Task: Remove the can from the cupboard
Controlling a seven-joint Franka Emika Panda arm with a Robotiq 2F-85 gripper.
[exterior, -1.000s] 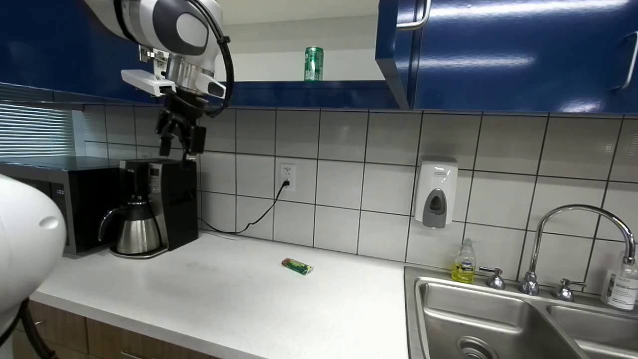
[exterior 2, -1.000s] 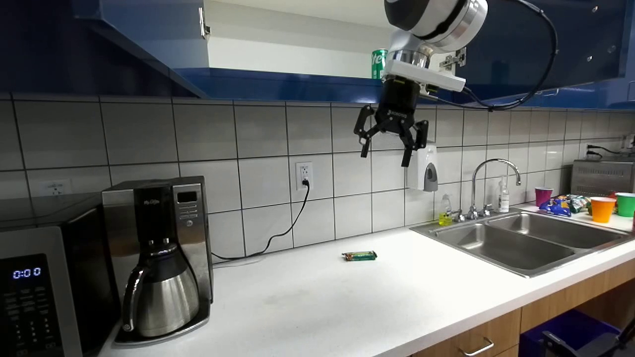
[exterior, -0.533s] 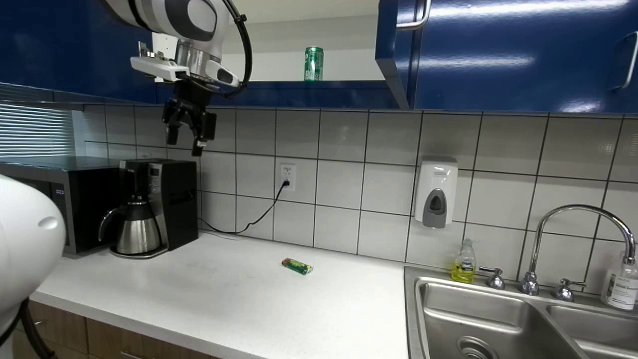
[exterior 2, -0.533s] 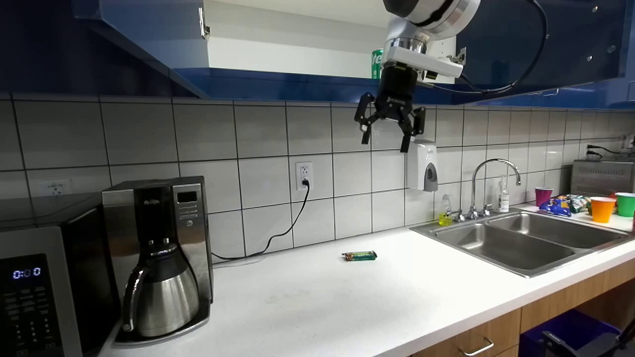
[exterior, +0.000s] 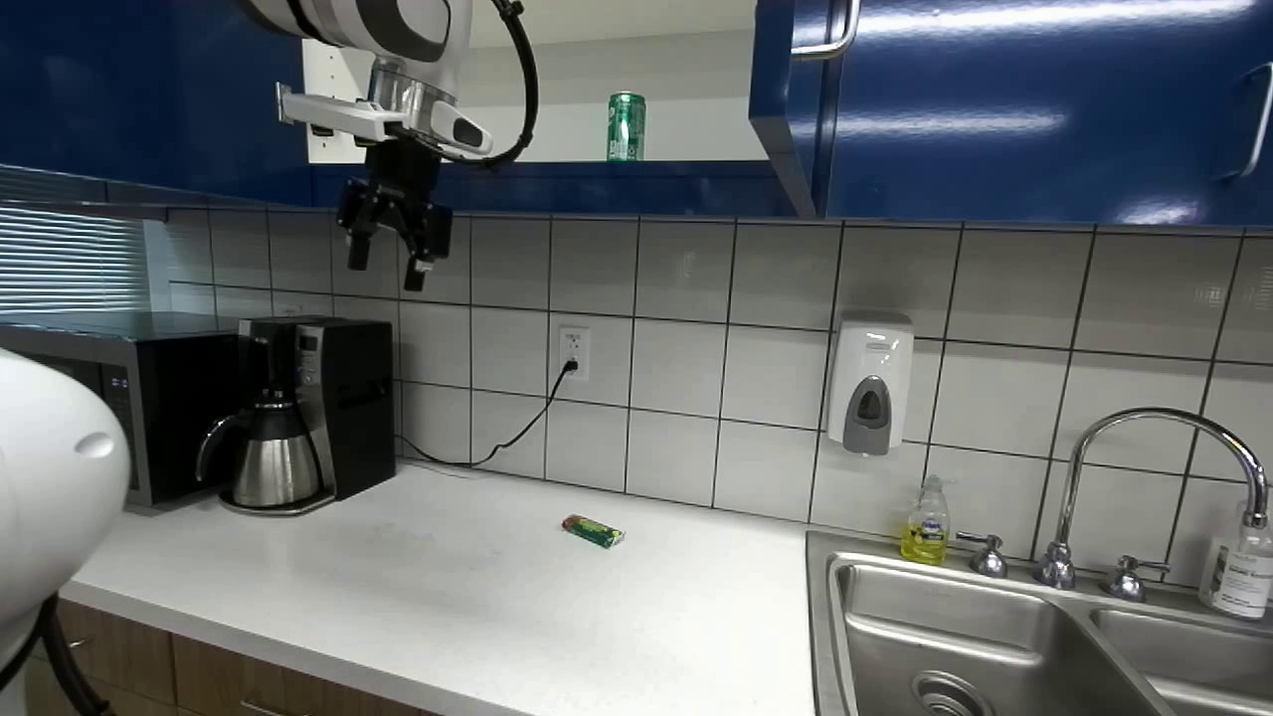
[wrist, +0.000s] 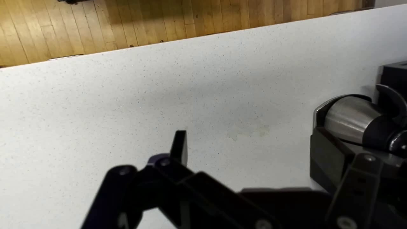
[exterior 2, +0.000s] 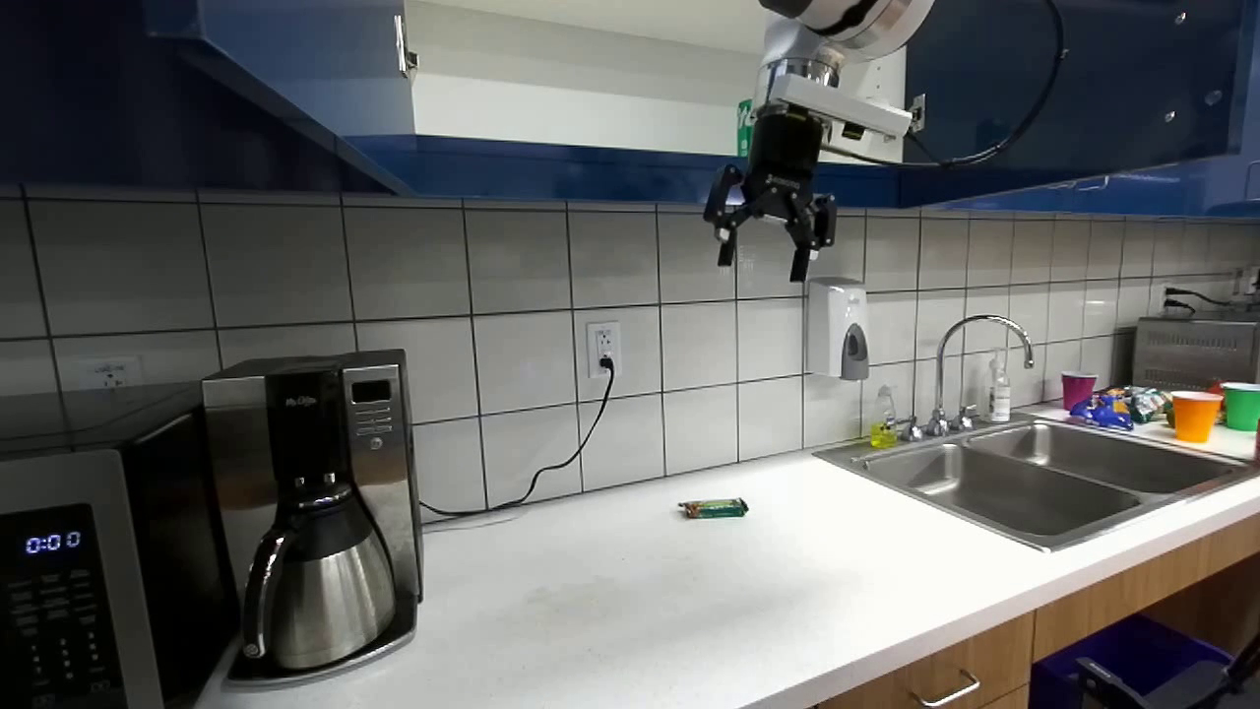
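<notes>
The can (exterior: 626,127) is green and stands upright on the shelf of the open cupboard (exterior: 686,189). In an exterior view the can (exterior 2: 743,128) is partly hidden behind my arm, above the cupboard's blue bottom edge (exterior 2: 591,174). My gripper (exterior: 386,270) hangs pointing down, below the cupboard's bottom edge and to the left of the can in the other exterior view. In an exterior view the gripper (exterior 2: 762,266) is just below the can. In the wrist view the fingers (wrist: 248,148) are wide apart with only countertop between them. The can is out of the wrist view.
An open blue door (exterior: 791,109) stands beside the opening. A coffee maker (exterior: 348,418) and a microwave (exterior 2: 59,532) stand on the counter (exterior: 448,597). A small green packet (exterior: 594,530) lies on it. A soap dispenser (exterior: 871,383) hangs above the sink (exterior: 830,617).
My gripper has risen, moving up and right in an exterior view. My arm now covers a bit more of the can in an exterior view. The fingers stay open and the can has not moved.
</notes>
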